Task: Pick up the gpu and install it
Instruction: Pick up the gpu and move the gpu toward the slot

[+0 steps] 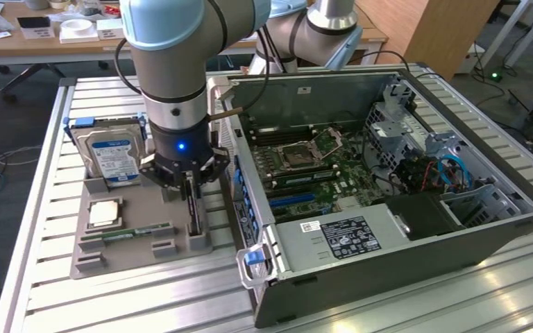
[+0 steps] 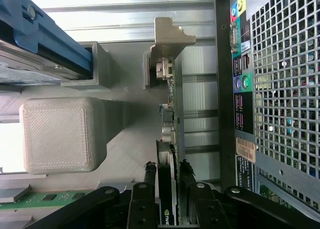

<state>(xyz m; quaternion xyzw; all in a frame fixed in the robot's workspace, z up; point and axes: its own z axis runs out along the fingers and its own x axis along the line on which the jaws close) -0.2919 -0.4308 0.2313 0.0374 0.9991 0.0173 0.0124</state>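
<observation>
Hand (image 1: 191, 198) low over grey tray (image 1: 119, 260), fingers (image 2: 149, 175) pinching gpu (image 1: 193, 220) on both faces, card upright on edge in its slot, PC case (image 1: 341, 239) just beside.

Graphics card (image 2: 172, 139): bare, shiny metal bracket (image 2: 169, 36). Holder block (image 2: 62, 134): matt grey plastic, finely ridged. Table (image 1: 433, 305): ribbed, glossy metal. Computer case (image 2: 285, 89): perforated metal.

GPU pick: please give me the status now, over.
Status: gripper shut on gpu, top edge. Card on edge in grey tray, not yet lifted. Computer case close alongside, not touching.
</observation>
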